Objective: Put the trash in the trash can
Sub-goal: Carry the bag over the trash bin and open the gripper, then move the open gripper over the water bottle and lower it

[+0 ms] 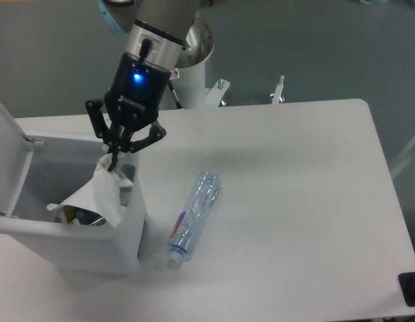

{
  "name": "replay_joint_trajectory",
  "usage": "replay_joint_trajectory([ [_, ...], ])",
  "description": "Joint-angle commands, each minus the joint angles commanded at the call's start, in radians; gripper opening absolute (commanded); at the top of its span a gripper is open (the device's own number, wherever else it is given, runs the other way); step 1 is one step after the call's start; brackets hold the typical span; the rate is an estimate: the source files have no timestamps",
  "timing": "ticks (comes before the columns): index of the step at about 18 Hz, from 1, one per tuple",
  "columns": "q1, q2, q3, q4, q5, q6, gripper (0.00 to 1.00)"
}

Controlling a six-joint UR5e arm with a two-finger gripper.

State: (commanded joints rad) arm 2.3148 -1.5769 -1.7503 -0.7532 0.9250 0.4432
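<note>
My gripper [114, 159] hangs over the right rim of the trash can [130, 231], its two thin black fingers drawn together and pinched on the top of the plastic bag [100, 191]. The bag is a pale, crumpled sheet, wrinkly and faintly translucent, falling from my fingertips in a loose pointed fold down into the open bin. On the black body of my gripper a small blue light glows, and below it runs a line of white lettering too small for me to read with certainty.

The trash can is a large white plastic box with rounded corners and smooth, slightly glossy walls, standing at the near left of the table [295, 201]. Its hinged lid [7, 157] stands open, tilted up on the far left side. Inside I can make out something dark at the bottom, but not what it is.

The water bottle [194, 217] lies on its side on the table, just right of the bin and not touching it. It is clear, ribbed plastic, lying at a slant with its base toward the far side and its cap end toward the near edge. A red and white label wraps the lower part; the print on it is blurred and unreadable.

The table is flat, matte and white, with rounded corners.
</note>
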Motion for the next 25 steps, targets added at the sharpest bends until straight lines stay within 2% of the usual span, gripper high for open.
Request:
replay_joint_trajectory([
  [1, 0.000, 0.000, 0.000, 0.000, 0.000, 0.002, 0.68],
  [2, 0.000, -0.002, 0.000, 0.000, 0.000, 0.005, 0.97],
  [3, 0.000, -0.002, 0.000, 0.000, 0.002, 0.006, 1.00],
  [10, 0.005, -0.012, -0.002, -0.005, 0.011, 0.005, 1.00],
  [16, 0.112, -0.028, 0.008, -0.005, 0.011, 0.008, 1.00],
  [20, 0.141, -0.100, 0.029, -0.006, 0.012, 0.048, 1.00],
  [22, 0.141, -0.164, 0.046, -0.006, 0.020, 0.074, 1.00],
  [25, 0.138, -0.244, 0.090, -0.008, 0.122, 0.078, 1.00],
])
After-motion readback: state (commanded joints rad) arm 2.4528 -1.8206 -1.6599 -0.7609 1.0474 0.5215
